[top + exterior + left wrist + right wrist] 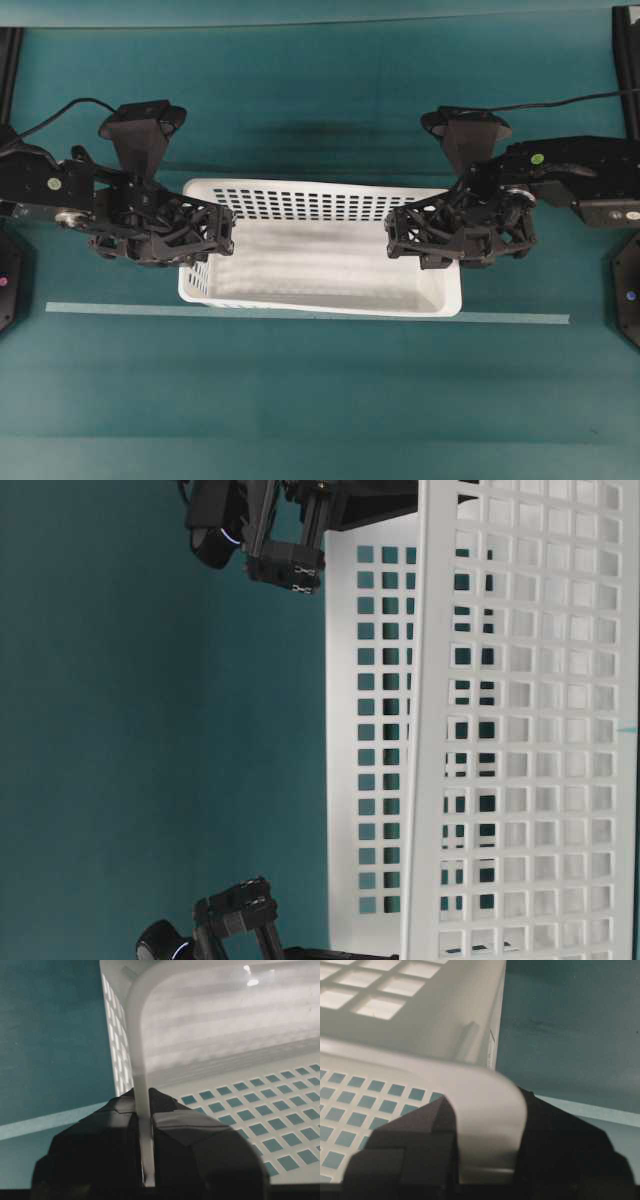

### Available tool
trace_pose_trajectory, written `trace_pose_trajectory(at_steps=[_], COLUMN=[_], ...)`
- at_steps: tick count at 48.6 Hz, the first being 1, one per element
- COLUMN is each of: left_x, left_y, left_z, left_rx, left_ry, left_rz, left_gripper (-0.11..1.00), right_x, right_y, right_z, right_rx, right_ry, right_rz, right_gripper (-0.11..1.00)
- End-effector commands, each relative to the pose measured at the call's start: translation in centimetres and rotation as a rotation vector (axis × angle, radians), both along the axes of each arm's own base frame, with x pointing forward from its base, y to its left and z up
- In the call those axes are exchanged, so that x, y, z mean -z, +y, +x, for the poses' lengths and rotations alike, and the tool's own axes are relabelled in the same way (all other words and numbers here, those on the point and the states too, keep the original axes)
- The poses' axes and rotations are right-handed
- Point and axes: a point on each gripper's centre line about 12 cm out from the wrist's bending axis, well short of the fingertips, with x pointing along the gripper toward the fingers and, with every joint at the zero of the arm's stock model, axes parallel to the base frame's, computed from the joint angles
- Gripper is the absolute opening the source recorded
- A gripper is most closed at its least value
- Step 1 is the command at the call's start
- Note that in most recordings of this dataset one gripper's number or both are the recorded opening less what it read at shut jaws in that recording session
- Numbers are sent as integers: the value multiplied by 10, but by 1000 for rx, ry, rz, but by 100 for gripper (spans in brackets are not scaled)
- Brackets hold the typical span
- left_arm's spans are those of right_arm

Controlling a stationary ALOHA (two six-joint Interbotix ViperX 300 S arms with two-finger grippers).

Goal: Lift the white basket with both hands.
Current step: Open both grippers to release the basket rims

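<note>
White basket (320,255) sits mid-table (320,400), long axis running arm to arm. Left gripper (215,240) clamped on left short-end rim, right gripper (400,232) pinching right short-end rim. Grips opposed, roughly level; lift likely needs both rising together.

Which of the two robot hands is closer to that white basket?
Neither: left gripper is clamped on the left end wall of the white basket, right gripper on the right end wall.

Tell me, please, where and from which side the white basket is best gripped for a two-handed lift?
Grip the white basket at the rims of its two short end walls, coming from above at each end. The rim is thin enough to pinch, as the left gripper and right gripper show, and opposite ends should keep the long basket level.
</note>
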Motion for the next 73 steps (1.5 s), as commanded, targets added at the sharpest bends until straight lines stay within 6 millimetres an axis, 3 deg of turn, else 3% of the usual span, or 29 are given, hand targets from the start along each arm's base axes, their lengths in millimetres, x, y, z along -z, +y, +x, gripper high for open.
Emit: trace_pose_trajectory(at_steps=[1,14,17,31,38,48,52,73], left_x=[-4,-4,-4,-2,-2,-6,-7,-7], left_y=[1,1,1,1,0,0,0,-3], left_z=[12,12,12,10,7,7,8,7], left_rx=[6,10,9,10,8,8,8,20], left_ry=[-65,-71,-71,-102,-102,-106,-109,-109], left_rz=[12,14,14,15,15,15,15,17], left_gripper=[-1,-1,-1,0,20,79,95,93], right_x=[7,7,8,7,7,5,6,6], right_y=[1,0,0,-2,-2,-4,-4,-2], right_z=[7,6,6,10,12,15,14,7], right_rx=[-59,-57,-57,-53,-67,-61,-62,-70], right_ry=[-8,-7,-7,-45,-58,-92,-88,-49], right_rz=[-19,-20,-20,-34,-42,-55,-53,-40], right_gripper=[18,18,23,79,87,87,87,87])
